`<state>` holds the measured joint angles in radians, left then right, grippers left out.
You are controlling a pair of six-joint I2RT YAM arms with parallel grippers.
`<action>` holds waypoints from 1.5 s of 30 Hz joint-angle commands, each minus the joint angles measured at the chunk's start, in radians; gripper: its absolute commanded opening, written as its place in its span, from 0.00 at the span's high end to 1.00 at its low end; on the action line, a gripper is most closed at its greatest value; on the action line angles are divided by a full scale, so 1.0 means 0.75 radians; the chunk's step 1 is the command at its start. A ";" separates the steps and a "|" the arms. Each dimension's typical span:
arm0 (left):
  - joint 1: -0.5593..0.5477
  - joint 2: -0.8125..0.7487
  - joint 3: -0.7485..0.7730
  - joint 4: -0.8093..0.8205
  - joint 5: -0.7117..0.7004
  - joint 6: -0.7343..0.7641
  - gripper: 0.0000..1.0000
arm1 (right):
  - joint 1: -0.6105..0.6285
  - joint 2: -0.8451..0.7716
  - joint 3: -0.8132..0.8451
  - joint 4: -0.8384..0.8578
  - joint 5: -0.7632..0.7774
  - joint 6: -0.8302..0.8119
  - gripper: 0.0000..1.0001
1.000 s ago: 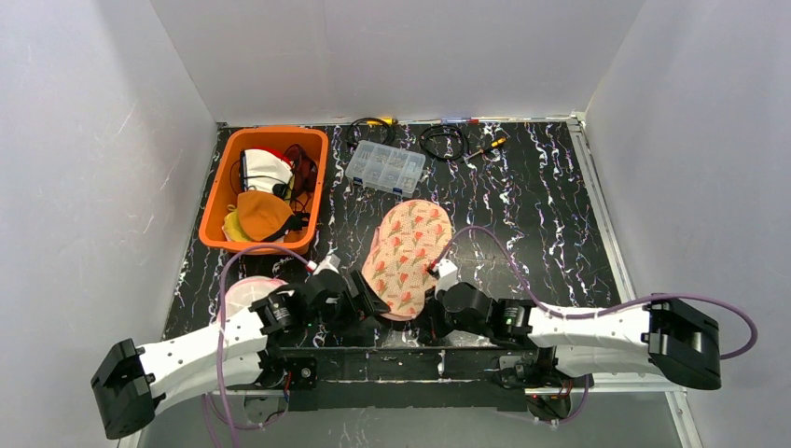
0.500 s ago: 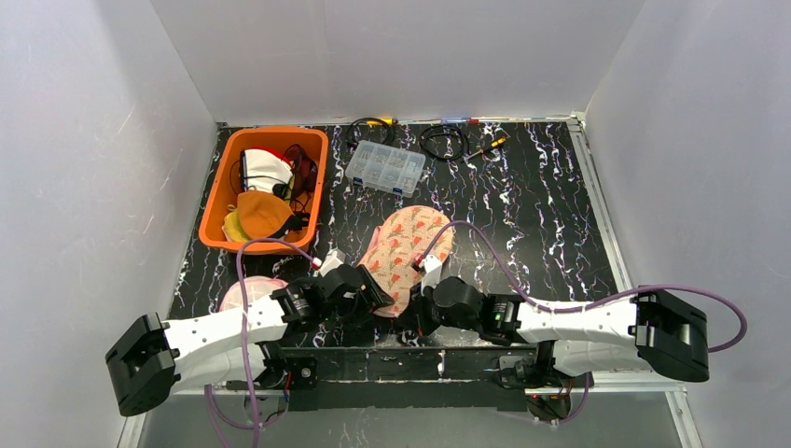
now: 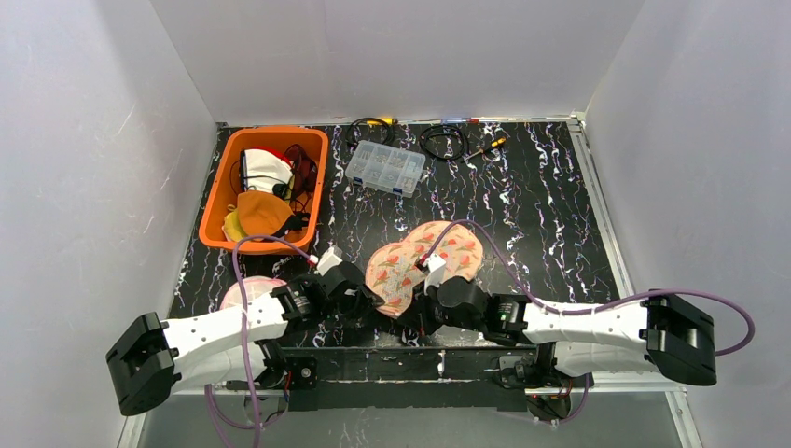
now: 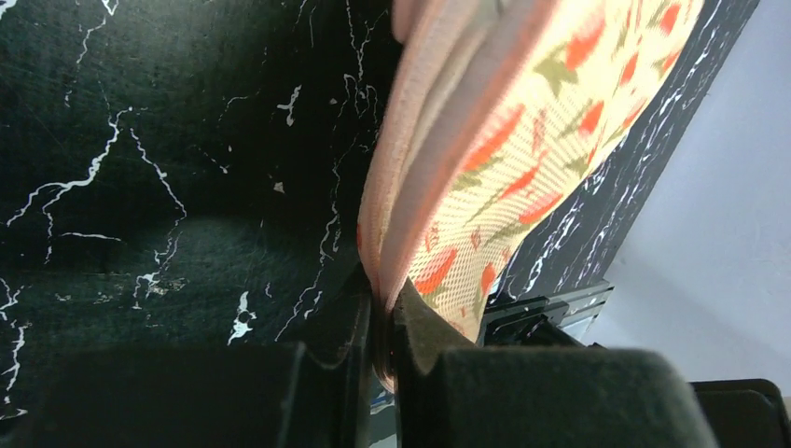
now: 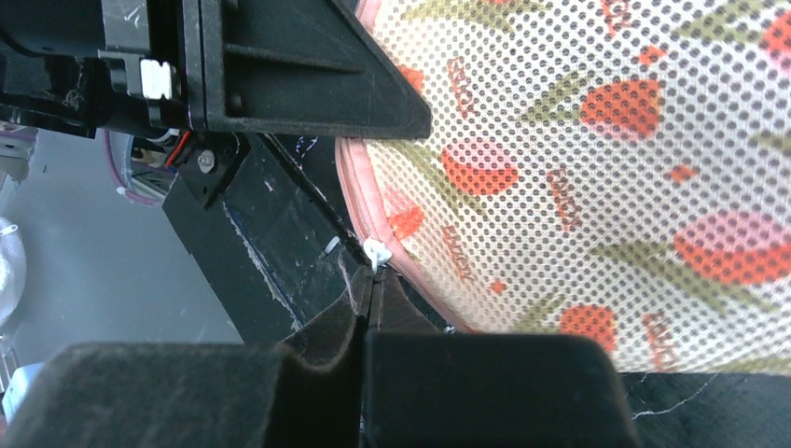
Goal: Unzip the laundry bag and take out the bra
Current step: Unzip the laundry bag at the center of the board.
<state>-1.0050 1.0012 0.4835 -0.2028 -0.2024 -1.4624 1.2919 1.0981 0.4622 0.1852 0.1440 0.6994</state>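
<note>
So the round, pink-trimmed mesh laundry bag with the red flower print sits front and centre on the black marbled table, right between my arms. My left gripper is clamped down on the bag's pink edge seam. My right gripper is pinched on the small white zipper pull. Can't see the bra at all, I'm guessing it's inside.

My worry: that pull is tiny and could pop out of the fingers, or the mesh could jam the zip if I tug at an angle.

There's small red lettering between the flowers, but it's too fuzzy to read.
</note>
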 commanded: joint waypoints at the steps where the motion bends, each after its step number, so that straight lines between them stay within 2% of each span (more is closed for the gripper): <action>1: 0.031 -0.011 0.026 -0.084 -0.067 0.015 1.00 | 0.010 -0.074 0.028 -0.032 0.037 -0.011 0.99; 12: 0.110 -0.048 -0.014 -0.108 -0.031 0.028 1.00 | 0.011 -0.291 -0.061 -0.222 0.143 0.002 0.99; 19: 0.174 -0.038 -0.018 -0.076 0.048 0.085 1.00 | 0.010 -0.355 -0.108 -0.245 0.215 0.018 0.99; 21: 0.176 -0.040 -0.011 -0.067 0.069 0.110 0.88 | 0.010 -0.343 -0.106 -0.242 0.209 0.018 0.99; 26: 0.176 -0.054 -0.012 -0.024 0.175 0.155 0.46 | 0.010 -0.300 -0.084 -0.222 0.175 0.019 0.99; 28: 0.174 -0.053 -0.021 -0.003 0.235 0.166 0.37 | 0.010 -0.292 -0.078 -0.213 0.170 0.017 0.99; 32: 0.147 -0.045 -0.050 0.049 0.315 0.165 0.32 | 0.012 -0.277 -0.077 -0.197 0.167 0.014 0.99; 40: 0.066 0.066 -0.008 0.167 0.348 0.141 0.30 | 0.010 -0.218 -0.065 -0.102 0.135 0.051 0.99; 43: 0.060 0.105 0.016 0.168 0.323 0.138 0.31 | 0.011 -0.157 -0.032 -0.067 0.105 0.048 0.99; 45: 0.060 0.104 0.016 0.161 0.291 0.132 0.37 | 0.010 -0.132 -0.008 -0.056 0.090 0.042 0.99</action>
<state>-0.9562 1.0767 0.4591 -0.0818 0.0383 -1.3621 1.2964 0.9710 0.3916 0.0620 0.2371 0.7303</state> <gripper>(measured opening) 0.670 0.030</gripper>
